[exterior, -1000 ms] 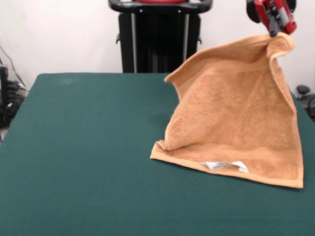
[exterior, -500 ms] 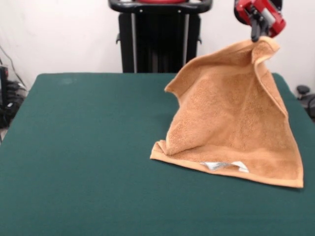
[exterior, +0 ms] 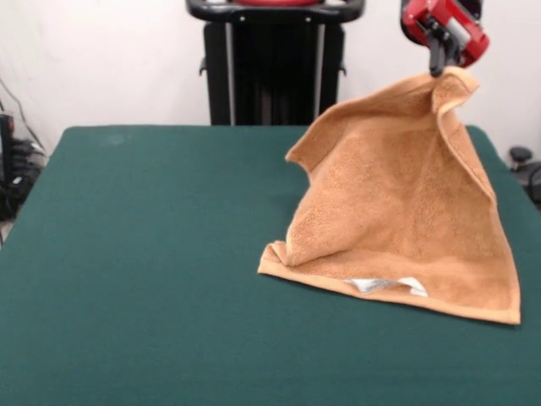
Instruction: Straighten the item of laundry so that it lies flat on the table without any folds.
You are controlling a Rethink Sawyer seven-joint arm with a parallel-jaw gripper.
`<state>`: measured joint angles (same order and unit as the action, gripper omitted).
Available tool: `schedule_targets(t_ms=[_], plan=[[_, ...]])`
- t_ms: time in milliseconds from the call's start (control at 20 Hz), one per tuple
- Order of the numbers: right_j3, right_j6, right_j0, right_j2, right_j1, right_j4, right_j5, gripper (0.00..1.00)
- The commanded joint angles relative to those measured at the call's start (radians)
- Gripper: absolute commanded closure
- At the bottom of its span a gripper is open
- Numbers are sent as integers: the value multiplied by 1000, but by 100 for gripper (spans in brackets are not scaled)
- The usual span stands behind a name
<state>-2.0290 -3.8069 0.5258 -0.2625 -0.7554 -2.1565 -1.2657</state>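
Note:
The orange-tan towel (exterior: 397, 211) hangs like a tent at the right of the dark green table (exterior: 144, 271). My gripper (exterior: 441, 68) is shut on the towel's top corner and holds it high above the table's far right side. The towel's lower hem rests on the table, with a small white care tag (exterior: 389, 286) showing at that hem. The left side of the towel sags in a fold, and a free corner (exterior: 292, 156) sticks out to the left.
The robot's black pedestal (exterior: 275, 63) stands behind the table's far edge. The towel's lower right corner (exterior: 511, 317) lies close to the table's right edge. Bare green felt spreads to the left and in front of the towel.
My gripper has moved left with the towel's corner, so the towel's peak now stands further left. The hem on the table has stayed in place.

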Motion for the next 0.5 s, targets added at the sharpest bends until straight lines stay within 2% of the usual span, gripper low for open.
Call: schedule_targets(t_ms=[50, 500], plan=[[-38, -317, 34, -101, 99, -56, -72, 100], [-35, -329, 96, -96, 127, -41, -137, 100]])
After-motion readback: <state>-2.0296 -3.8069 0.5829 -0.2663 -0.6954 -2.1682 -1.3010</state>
